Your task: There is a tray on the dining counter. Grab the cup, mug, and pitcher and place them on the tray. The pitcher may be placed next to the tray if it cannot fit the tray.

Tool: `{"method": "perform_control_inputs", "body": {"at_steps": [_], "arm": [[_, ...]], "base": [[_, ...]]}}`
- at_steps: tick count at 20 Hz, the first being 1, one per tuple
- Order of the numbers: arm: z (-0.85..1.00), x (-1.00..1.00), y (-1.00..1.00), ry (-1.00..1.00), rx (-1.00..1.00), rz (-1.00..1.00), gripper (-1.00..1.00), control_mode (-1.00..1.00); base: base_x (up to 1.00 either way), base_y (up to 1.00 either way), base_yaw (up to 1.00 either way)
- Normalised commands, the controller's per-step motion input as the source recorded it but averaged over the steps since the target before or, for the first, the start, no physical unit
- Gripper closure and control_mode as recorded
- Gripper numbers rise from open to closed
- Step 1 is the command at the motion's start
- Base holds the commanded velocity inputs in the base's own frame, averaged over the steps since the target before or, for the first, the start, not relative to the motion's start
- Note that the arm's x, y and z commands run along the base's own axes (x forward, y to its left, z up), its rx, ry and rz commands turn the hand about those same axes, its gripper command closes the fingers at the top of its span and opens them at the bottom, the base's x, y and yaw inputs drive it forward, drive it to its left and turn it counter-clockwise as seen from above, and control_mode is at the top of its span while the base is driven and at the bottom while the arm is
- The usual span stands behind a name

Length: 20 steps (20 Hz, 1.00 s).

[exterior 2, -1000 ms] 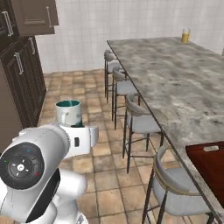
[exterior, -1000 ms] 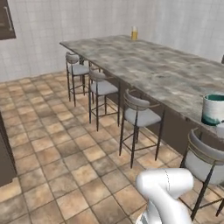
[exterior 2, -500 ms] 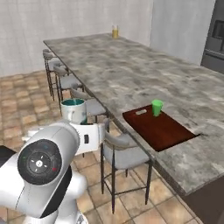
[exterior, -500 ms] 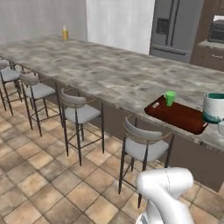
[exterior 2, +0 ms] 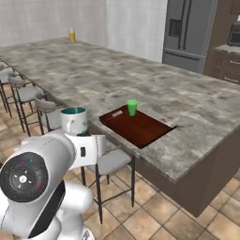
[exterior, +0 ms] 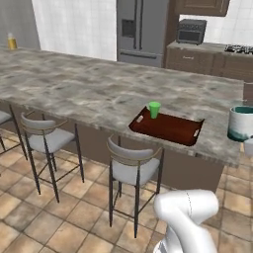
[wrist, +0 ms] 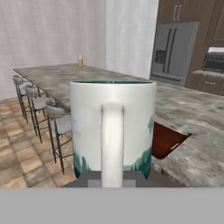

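The two-finger gripper (wrist: pixel 113 177) is clamped shut on the teal-and-white mug (wrist: pixel 113 129), carried upright short of the grey marbled dining counter (exterior: pixel 74 84). The small green cup (exterior: pixel 154 109) already stands on the dark red-brown wooden tray (exterior: pixel 170 129) — next, I'd judge, the arm must reach over the stools and set it down beside the cup.

The dining counter (exterior: pixel 89 89) bears the tray (exterior: pixel 168 128) at its near edge and the pitcher (exterior: pixel 11 41) far left.

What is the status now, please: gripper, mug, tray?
Gripper shut on mug, held upright, off the counter. Cup stands on tray. Pitcher at far end of dining counter. Stools line the near edge.
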Motion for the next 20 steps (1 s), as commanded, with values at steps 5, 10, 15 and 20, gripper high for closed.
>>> {"method": "perform_control_inputs", "body": {"at_steps": [5, 10, 15, 20], "arm": [[0.00, 0.00, 0.00, 0.00, 0.00, 0.00, 1.00, 1.00], [0.00, 0.00, 0.00, 0.00, 0.00, 0.00, 1.00, 1.00], [0.00, 0.00, 0.00, 0.00, 0.00, 0.00, 1.00, 1.00], [0.00, 0.00, 0.00, 0.00, 0.00, 0.00, 1.00, 1.00]], "base": [[0.17, -0.09, 0.25], [0.67, -0.49, 0.28], [0.85, -0.49, -0.02], [0.30, -0.05, -0.36]]}}
